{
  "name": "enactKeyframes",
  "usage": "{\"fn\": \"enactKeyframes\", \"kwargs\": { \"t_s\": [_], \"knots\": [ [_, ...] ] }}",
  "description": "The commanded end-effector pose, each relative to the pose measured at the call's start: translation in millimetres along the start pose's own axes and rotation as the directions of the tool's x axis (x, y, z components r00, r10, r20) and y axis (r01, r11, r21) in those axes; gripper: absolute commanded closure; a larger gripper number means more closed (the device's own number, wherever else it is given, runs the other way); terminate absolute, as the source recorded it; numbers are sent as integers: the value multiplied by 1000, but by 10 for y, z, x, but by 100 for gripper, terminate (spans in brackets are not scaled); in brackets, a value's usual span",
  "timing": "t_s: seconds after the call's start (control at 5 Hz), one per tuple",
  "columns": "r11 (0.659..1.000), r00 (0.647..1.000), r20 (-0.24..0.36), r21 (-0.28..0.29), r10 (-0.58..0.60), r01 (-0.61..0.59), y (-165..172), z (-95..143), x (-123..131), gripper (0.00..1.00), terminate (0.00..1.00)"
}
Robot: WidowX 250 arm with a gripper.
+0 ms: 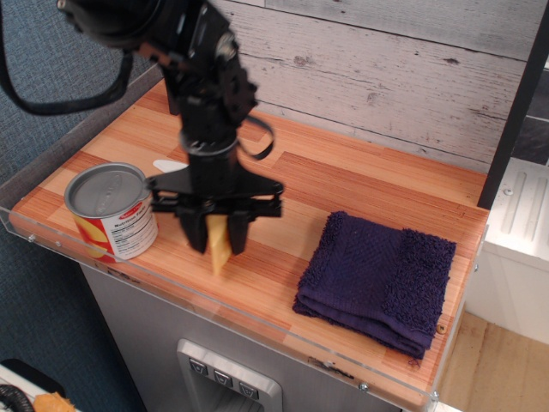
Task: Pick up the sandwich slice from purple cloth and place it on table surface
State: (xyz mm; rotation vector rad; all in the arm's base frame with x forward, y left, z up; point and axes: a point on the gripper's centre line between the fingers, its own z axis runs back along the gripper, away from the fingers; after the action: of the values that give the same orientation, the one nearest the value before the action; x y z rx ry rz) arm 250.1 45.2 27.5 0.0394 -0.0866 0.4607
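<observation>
My gripper [217, 240] is shut on the sandwich slice [220, 250], a yellow-orange wedge that hangs point down between the fingers, just above the table surface [343, 184] near its front edge. The gripper is to the right of a can and well left of the purple cloth [377, 279]. The purple cloth lies folded at the right front of the table with nothing on it.
A tin can [111, 210] with a red and yellow label stands at the front left, close to the gripper. A white knife blade [165, 165] peeks out behind the arm; its handle is hidden. A clear acrylic rim [257, 322] edges the front. A grey plank wall is behind.
</observation>
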Motion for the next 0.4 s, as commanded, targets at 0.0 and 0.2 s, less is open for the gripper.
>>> {"fn": "enactKeyframes", "kwargs": {
  "t_s": [0.0,0.2],
  "knots": [
    [999,999,23,-36,29,-28,112,-1,-56,100,0],
    [998,999,25,-57,24,-23,109,20,-80,0,0]
  ]
}}
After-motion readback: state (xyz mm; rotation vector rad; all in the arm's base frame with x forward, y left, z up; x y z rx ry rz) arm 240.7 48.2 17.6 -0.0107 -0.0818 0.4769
